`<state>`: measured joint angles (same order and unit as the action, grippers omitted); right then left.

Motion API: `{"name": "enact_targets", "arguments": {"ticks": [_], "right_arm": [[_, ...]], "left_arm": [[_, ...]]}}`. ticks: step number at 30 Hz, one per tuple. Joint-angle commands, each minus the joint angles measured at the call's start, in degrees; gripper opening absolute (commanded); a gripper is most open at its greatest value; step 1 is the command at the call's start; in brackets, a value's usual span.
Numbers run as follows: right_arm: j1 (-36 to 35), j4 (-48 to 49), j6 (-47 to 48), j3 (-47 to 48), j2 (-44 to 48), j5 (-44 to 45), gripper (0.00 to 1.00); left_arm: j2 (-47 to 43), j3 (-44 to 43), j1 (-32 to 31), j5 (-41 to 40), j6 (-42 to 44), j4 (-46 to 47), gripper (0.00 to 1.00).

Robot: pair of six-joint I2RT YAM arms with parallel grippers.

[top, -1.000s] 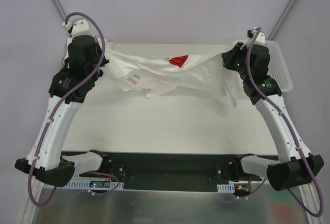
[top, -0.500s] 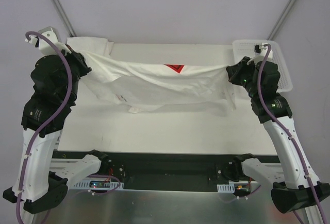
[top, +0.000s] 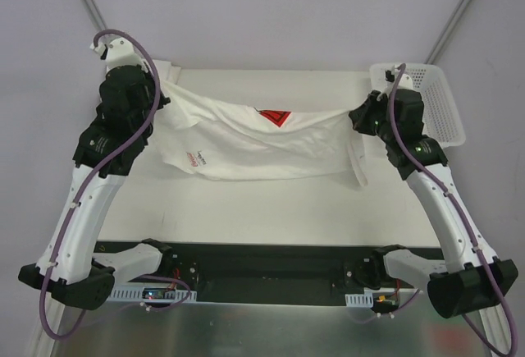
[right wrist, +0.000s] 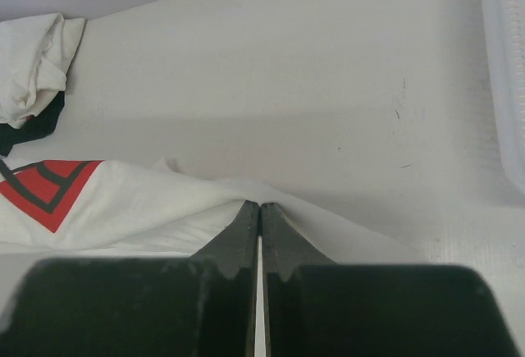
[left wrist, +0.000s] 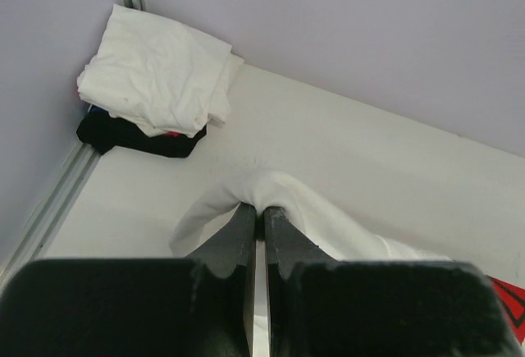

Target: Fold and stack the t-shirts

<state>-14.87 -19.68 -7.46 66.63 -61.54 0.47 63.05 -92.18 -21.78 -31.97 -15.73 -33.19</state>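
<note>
A pile (left wrist: 156,78) of folded white shirts sits in the table's (top: 246,201) far left corner, on top of a black shirt (left wrist: 135,137). A white mesh basket (top: 443,102) stands at the far right edge. Between them a white shirt (top: 262,148) is stretched across the far half of the table. It is soft, creased cloth that sags in the middle, with a red triangular print (top: 275,117) near its upper edge and a loose flap hanging at the right. The left arm reaches up from the near edge, and the left hand (left wrist: 258,213) is pinched shut on a fold of the shirt beside the pile. The right hand (right wrist: 260,209) is likewise clamped on the shirt's other end, just beside the basket.
</note>
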Motion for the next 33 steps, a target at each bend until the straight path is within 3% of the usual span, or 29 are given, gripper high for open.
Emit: {"name": "enact_targets", "arguments": {"ticks": [1, 6, 16, 28, 33], "right_arm": [[-0.15, 5.0, -1.59, 0.34, -4.54, -2.76, 0.01], [0.02, 6.76, -1.76, 3.41, -15.96, -2.67, 0.01], [4.85, 7.29, -5.89, 20.19, -45.06, -8.02, 0.01], [8.37, 5.18, -5.99, 26.09, -47.1, -10.05, 0.01], [9.51, 3.86, -4.93, 28.11, -48.41, -9.96, 0.18]], "left_arm": [[2.16, 4.89, -0.19, 0.59, -1.32, 8.04, 0.0], [7.6, 5.43, -0.19, 0.59, -1.85, 10.33, 0.0], [17.36, 6.84, -0.11, -0.81, -1.24, 14.99, 0.0], [38.72, 2.1, 0.25, 4.54, -4.48, 18.69, 0.0], [46.98, -2.12, 0.25, 9.37, -6.77, 18.6, 0.0]]}}
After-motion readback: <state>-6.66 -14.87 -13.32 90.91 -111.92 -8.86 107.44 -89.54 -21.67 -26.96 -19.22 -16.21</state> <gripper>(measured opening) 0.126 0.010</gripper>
